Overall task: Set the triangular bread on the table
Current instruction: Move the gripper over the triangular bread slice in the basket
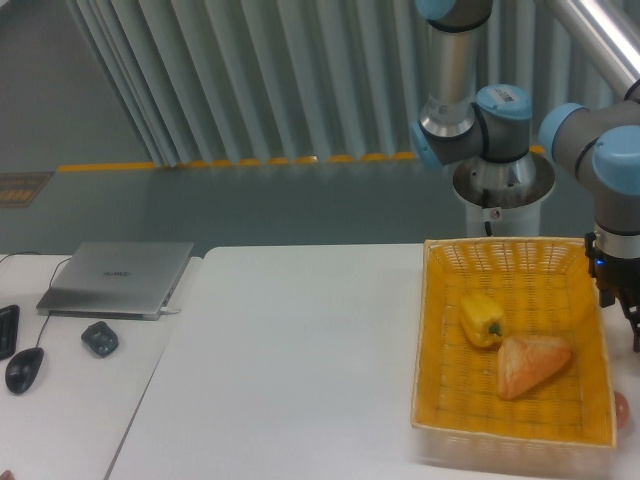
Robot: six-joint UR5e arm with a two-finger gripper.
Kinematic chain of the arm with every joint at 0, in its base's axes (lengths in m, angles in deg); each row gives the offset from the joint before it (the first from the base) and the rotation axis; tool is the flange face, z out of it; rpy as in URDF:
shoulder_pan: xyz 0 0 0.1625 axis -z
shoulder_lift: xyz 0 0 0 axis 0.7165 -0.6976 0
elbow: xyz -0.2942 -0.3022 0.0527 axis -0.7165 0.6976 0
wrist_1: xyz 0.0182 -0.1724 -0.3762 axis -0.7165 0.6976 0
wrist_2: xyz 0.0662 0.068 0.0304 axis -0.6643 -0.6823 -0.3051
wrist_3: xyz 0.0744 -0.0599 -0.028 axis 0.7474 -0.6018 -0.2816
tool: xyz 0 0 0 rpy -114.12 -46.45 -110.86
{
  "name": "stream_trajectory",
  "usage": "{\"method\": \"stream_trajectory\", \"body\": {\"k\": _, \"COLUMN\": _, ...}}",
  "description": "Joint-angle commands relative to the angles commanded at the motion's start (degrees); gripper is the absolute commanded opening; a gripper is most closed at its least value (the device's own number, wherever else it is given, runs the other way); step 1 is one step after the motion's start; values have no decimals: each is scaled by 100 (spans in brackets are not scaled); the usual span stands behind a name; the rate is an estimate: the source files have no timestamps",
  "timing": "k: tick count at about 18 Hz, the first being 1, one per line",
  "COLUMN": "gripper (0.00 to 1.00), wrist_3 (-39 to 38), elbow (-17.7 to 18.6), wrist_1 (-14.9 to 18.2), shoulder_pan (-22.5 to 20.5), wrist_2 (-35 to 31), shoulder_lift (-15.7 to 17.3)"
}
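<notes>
the gripper [628, 318], hard to tell if apart, could grab the yellow pepper [482, 318] touching the triangular bread [531, 364] in the basket [437, 352] by mistake

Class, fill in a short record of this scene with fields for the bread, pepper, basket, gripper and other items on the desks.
bread: triangular bread lying in the basket, not yet on the table
pepper: yellow pepper in the basket, up and left of the bread
basket: yellow basket on the table's right side
gripper: gripper at the basket's right edge, partly out of frame; jaws unclear
side desk: laptop, mouse
</notes>
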Motion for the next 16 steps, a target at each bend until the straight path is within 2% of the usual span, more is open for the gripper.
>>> {"method": "stream_trajectory", "body": {"k": 3, "gripper": 100, "wrist_3": -70, "elbow": 35, "wrist_1": 0, "shoulder_pan": 53, "wrist_2": 26, "shoulder_lift": 44}}
{"method": "stream_trajectory", "body": {"k": 8, "gripper": 100, "wrist_3": -632, "elbow": 35, "wrist_1": -26, "shoulder_pan": 281, "wrist_2": 70, "shoulder_lift": 44}}
{"method": "stream_trajectory", "body": {"k": 13, "gripper": 100, "wrist_3": -738, "elbow": 132, "wrist_1": -9, "shoulder_pan": 334, "wrist_2": 70, "shoulder_lift": 123}}
{"method": "stream_trajectory", "body": {"k": 16, "gripper": 100, "wrist_3": -939, "elbow": 158, "wrist_1": -17, "shoulder_pan": 316, "wrist_2": 551, "shoulder_lift": 167}}
